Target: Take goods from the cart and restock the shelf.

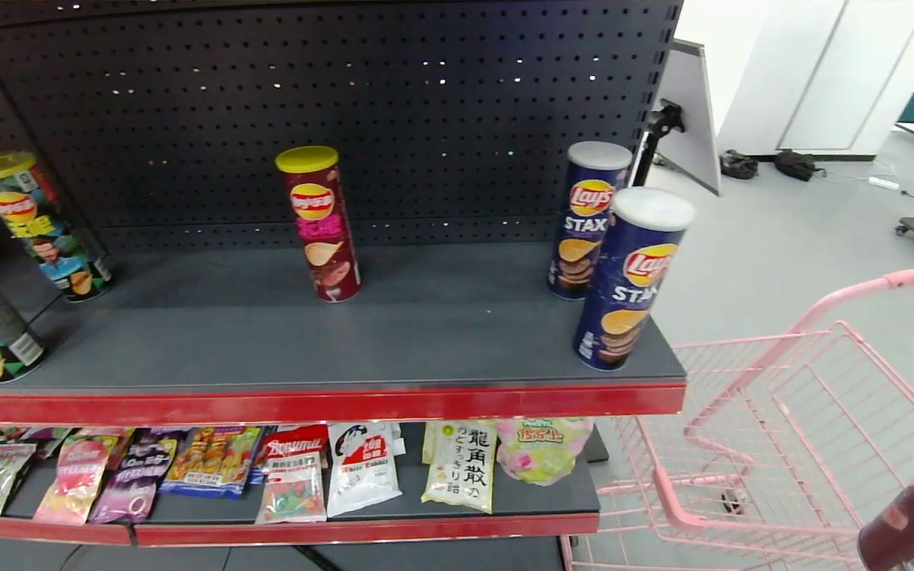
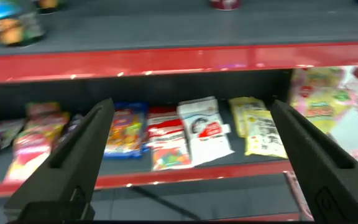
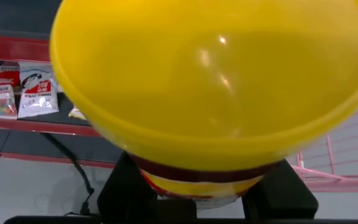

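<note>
Plainly, a maroon can (image 3: pixel 210 81) with a yellow lid was held in the right gripper (image 3: pixel 204 202), whose dark fingers (image 3: pixel 126 196) were closed against its two sides just below the lid. That can was seen at the near right, by the pink cart (image 1: pixel 782 444), well apart from the upper shelf (image 1: pixel 425 333). On that shelf a second maroon can (image 1: pixel 319 224) was stood upright near the middle, and two blue cans (image 1: pixel 631 277) were set close together at its right end. The left gripper (image 2: pixel 188 162) was spread wide with nothing between its fingers, before the snack bags (image 2: pixel 197 134) laid on the lower shelf (image 1: pixel 540 498).
</note>
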